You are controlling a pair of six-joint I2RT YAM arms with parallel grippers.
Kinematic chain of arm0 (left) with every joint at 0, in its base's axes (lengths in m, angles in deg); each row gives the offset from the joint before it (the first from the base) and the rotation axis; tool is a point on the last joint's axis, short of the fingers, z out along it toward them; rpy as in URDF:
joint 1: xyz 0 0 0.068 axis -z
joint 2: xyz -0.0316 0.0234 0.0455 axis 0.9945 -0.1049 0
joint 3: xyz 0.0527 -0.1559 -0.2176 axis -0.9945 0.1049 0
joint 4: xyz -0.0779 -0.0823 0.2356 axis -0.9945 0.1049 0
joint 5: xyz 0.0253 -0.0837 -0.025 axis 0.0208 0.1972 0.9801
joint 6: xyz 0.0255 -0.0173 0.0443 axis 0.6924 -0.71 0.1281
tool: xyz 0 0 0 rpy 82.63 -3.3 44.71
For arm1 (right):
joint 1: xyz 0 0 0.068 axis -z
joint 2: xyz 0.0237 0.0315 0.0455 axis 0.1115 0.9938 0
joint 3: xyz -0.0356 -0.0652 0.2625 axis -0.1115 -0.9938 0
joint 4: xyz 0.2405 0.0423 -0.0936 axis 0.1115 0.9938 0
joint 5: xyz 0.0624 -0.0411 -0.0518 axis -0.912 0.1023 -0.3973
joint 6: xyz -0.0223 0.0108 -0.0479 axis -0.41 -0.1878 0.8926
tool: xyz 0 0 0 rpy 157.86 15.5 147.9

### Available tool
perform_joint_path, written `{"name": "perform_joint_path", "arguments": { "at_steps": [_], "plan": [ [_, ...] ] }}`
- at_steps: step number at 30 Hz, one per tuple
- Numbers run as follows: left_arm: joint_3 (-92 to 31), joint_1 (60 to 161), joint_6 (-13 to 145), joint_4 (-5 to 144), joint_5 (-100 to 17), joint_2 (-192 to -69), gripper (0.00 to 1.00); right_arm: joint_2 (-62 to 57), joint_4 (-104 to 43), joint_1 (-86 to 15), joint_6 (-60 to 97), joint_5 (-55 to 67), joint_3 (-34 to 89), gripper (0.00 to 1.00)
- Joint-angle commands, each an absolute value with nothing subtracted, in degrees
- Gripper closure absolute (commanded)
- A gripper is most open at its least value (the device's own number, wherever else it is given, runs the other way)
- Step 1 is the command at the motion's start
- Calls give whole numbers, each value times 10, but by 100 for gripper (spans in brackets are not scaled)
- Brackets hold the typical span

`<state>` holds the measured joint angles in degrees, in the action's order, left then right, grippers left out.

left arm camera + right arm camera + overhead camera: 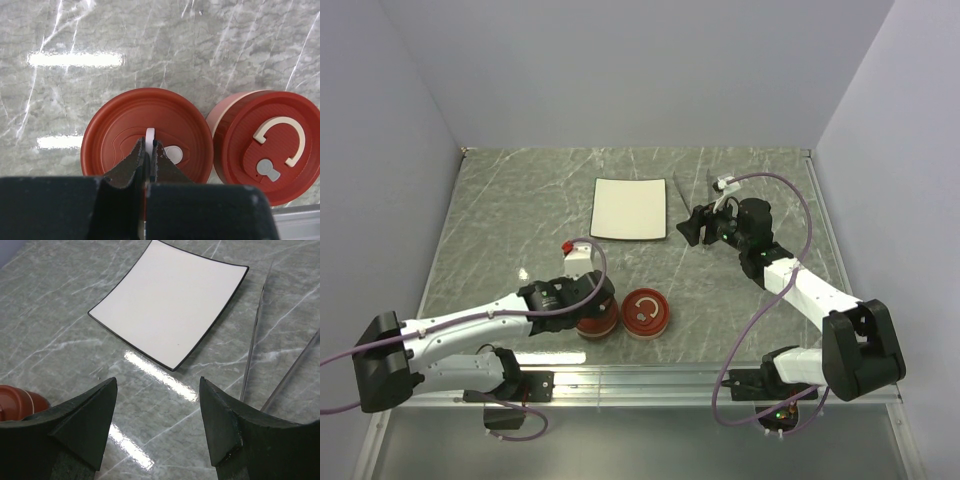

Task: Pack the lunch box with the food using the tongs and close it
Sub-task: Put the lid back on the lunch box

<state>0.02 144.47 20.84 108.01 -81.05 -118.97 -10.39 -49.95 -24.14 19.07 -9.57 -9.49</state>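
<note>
My left gripper [148, 142] is shut on the upright white handle [150, 134] of a round red lunch box lid [115, 145]; from above it [592, 300] covers that lid. A second red lunch box [270, 145] with its lid on and a flat white handle stands just to the right [645, 313]. The thin metal tongs [254, 335] lie on the table right of the white plate [170, 305], also visible from above [678, 192]. My right gripper [157, 385] hovers open over bare table near the plate's corner, holding nothing [692, 228]. No food is in view; the plate is bare.
The grey marble table [520, 220] is walled on three sides. A red box edge [15, 400] shows at the left of the right wrist view. Purple cables loop over both arms.
</note>
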Motion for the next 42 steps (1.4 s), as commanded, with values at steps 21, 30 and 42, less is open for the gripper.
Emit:
{"name": "perform_joint_path", "arguments": {
  "at_steps": [21,30,42],
  "plan": [
    [21,1586,33,1091,-997,-1213,100,-103,-528,-238,192,-107,-101,26],
    [31,1612,35,1066,-1036,-1184,100,-103,-526,-238,191,-111,-102,26],
    [62,1615,26,1054,-1035,-1138,100,-101,-525,-238,190,-113,-101,27]
  ]
}}
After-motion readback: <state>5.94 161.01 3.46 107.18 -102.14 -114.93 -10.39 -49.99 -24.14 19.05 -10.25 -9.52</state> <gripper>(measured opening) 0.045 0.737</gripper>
